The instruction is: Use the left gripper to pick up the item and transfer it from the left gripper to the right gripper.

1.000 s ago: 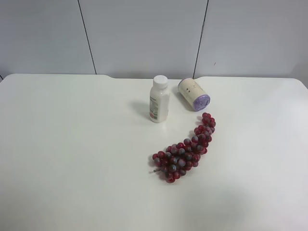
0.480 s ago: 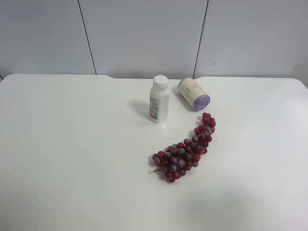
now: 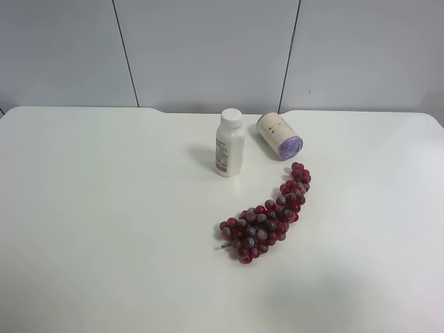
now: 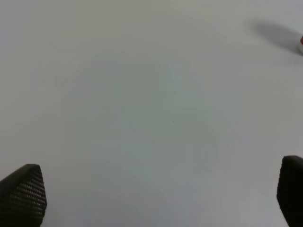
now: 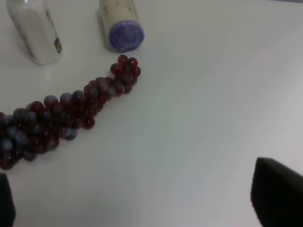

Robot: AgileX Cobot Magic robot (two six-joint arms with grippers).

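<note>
The item, a stout cream canister (image 3: 278,137) with a purple lid, lies on its side on the white table (image 3: 104,208) at the back, lid toward the grapes. It also shows in the right wrist view (image 5: 121,22). No arm shows in the exterior high view. My left gripper (image 4: 154,191) is open over bare table, with only its black fingertips (image 4: 23,191) showing. My right gripper (image 5: 142,198) is open and empty, apart from the canister, with both fingers (image 5: 277,191) in view.
A slim white bottle (image 3: 229,143) stands upright just beside the canister; it also shows in the right wrist view (image 5: 34,29). A bunch of red grapes (image 3: 267,215) lies in front of both, seen also from the right wrist (image 5: 66,113).
</note>
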